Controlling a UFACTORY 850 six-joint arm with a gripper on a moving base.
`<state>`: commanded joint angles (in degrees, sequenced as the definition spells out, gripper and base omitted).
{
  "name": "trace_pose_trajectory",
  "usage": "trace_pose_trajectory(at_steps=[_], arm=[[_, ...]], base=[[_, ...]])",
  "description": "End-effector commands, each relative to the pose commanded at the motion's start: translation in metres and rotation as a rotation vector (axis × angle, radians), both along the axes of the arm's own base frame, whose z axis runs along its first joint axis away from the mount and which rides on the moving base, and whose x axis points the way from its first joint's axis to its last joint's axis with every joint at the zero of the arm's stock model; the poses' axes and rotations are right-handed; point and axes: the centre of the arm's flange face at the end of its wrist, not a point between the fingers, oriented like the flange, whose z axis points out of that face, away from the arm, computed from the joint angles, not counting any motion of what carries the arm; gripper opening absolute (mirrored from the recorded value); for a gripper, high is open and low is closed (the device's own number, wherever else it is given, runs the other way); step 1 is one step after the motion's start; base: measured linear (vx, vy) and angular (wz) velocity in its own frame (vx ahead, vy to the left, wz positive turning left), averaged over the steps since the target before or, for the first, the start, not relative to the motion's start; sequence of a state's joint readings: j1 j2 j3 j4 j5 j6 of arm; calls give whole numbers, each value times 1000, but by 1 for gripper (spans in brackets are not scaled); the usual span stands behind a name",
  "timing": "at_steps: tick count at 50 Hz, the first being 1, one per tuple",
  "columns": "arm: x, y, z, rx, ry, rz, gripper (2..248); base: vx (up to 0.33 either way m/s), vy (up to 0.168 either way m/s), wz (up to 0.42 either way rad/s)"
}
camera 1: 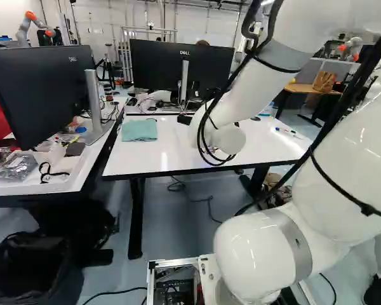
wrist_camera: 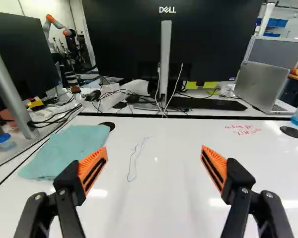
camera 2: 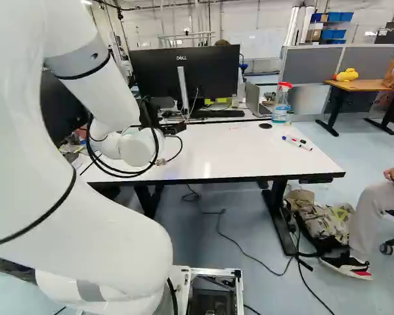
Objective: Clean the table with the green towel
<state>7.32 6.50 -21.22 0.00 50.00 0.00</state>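
Hovering over table (wrist_camera: 164, 203) | with gripper (wrist_camera: 154, 151) spread wide, empty, likely to admit green towel (wrist_camera: 69, 149) lying alongside | for wiping scribble (wrist_camera: 130, 171)

The table top (camera 1: 178, 155) is smooth and quite glossy. In the left base view, the towel (camera 1: 140, 130) at ten o'clock is of matt cloth; the arm (camera 1: 251, 264) at five o'clock has a glossy surface. The spray bottle (camera 2: 280, 105), at two o'clock in the right base view, seems of transparent plastic.
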Motion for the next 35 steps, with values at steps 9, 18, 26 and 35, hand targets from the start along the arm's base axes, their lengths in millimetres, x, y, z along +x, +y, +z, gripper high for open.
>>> trace_pose_trajectory(at_steps=[9, 18, 26, 35], arm=[[13, 12, 1, 0, 2, 26, 247], [25, 24, 1, 0, 3, 52, 247], [37, 35, 1, 0, 3, 73, 247], [48, 48, 1, 0, 2, 97, 247]], base=[[0, 0, 0], [0, 0, 0], [0, 0, 0], [0, 0, 0]])
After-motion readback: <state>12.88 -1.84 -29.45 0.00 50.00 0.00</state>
